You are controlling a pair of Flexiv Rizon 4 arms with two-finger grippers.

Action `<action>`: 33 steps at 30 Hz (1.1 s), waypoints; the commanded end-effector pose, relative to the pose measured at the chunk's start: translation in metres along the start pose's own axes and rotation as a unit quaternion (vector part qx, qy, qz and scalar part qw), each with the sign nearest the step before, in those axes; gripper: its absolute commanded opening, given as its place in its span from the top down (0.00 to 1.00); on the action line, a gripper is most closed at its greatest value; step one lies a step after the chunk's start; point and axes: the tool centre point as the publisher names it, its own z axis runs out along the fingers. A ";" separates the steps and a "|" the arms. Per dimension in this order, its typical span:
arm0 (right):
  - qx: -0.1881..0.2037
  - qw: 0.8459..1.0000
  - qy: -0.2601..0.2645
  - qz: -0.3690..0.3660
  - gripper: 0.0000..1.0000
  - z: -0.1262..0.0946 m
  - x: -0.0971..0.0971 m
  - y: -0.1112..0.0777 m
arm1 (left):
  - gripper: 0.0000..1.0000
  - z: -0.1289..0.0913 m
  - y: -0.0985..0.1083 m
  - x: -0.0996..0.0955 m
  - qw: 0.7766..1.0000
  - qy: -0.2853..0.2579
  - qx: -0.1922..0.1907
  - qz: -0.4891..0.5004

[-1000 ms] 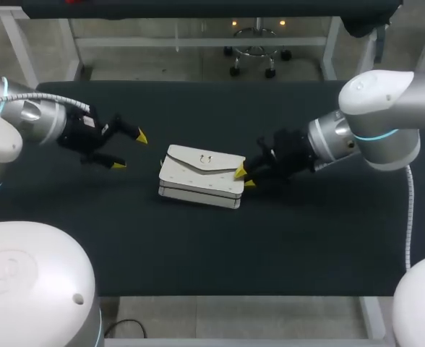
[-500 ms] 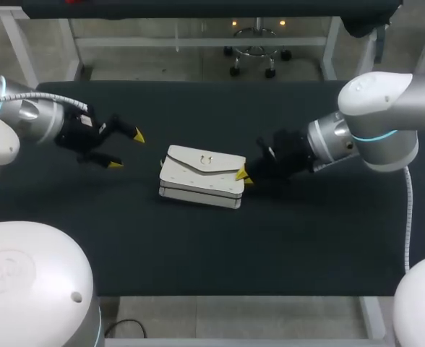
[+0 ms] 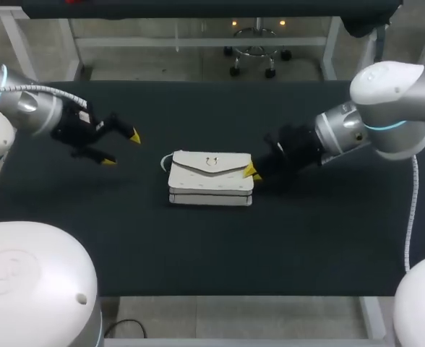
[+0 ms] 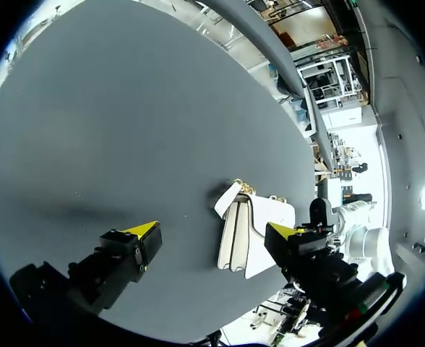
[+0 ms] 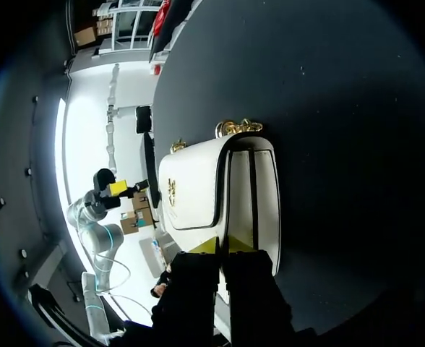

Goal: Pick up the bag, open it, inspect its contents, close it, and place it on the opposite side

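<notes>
Progress stood at the very start: the white leather flap bag with a gold clasp (image 3: 211, 181) lay flat near the middle of the black worktop (image 3: 198, 253), flap down, neither lifted nor opened. The right gripper (image 3: 253, 173) sat at the bag's right end, fingers drawn together with their yellow tips against it; whether they nipped an edge could not be made out. The left gripper (image 3: 121, 149) hung well apart at the left, fingers spread and empty. Lifting, opening, inspecting, closing and placing on the opposite side all appeared left to do.
</notes>
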 end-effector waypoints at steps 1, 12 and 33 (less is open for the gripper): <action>0.027 1.000 0.003 0.001 1.00 -0.004 -0.001 0.009 | 0.00 -0.008 -0.006 0.006 0.999 -0.028 -0.014 0.010; 0.027 1.000 0.003 0.001 1.00 -0.004 -0.001 0.009 | 0.00 -0.013 -0.008 0.007 0.998 -0.054 -0.018 0.021; -0.011 0.999 -0.033 -0.020 1.00 -0.086 -0.028 0.062 | 0.00 -0.053 -0.047 -0.027 0.988 -0.121 -0.059 0.072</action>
